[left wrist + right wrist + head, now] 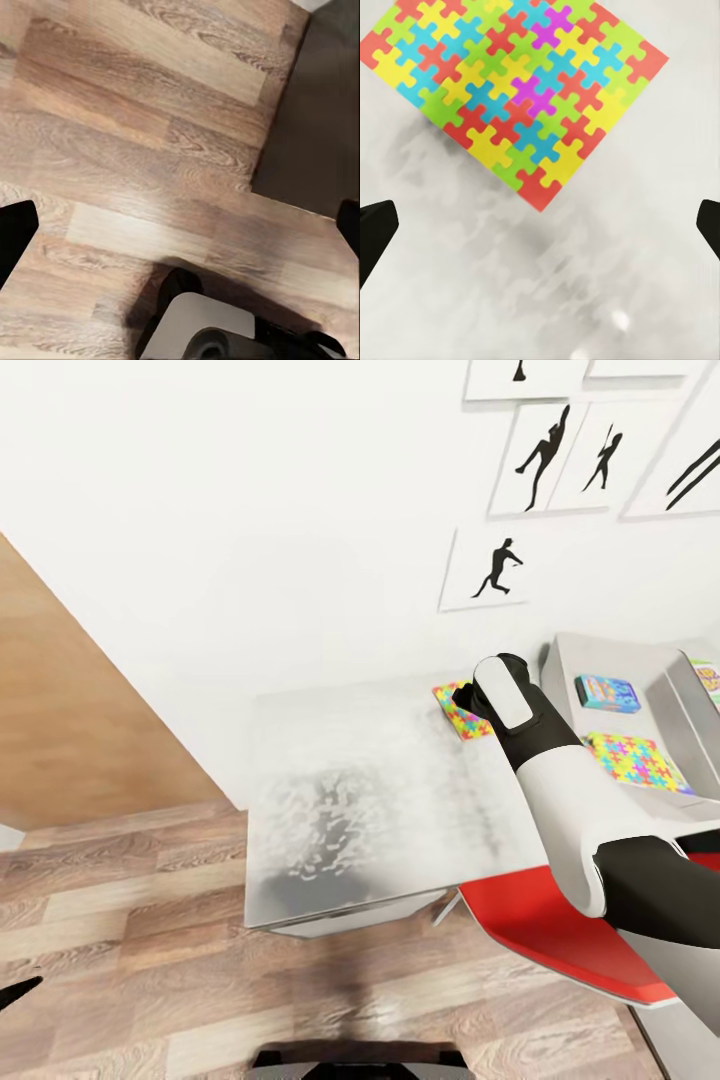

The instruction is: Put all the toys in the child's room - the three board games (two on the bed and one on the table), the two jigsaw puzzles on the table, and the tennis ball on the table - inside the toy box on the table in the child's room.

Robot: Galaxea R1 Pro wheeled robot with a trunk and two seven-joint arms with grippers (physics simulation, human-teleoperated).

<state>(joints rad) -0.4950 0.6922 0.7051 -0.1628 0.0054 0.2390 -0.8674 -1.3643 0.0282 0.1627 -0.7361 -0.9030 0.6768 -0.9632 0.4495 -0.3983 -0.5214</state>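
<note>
A: Puzzle first, I'd say. The right gripper hangs over the far part of the bench, directly above one jigsaw puzzle lying flat on the white top.

B: Grasping it?

A: No. In the right wrist view the mat lies untouched and the two dark fingertips stand wide apart at the frame's edges, so that gripper is spread and empty. The spread suits a thin flat mat: my guess is it must come down over an edge.

B: And the rest of the toys?

A: The toy box sits beside it on the bench, already holding a second jigsaw puzzle and a blue board game. Another printed item shows at the picture's right edge, cut off, so I can't name it.

B: Tennis ball? The bed?

A: Neither can be placed from these pictures. The right forearm also covers part of the mat and the box's near corner.

B: Left gripper?

A: It points at the wooden floor, away from the work. Its fingertips also sit far apart at the frame's sides, so it is released, carrying nothing. A red chair is tucked under the bench below the right arm.
</note>
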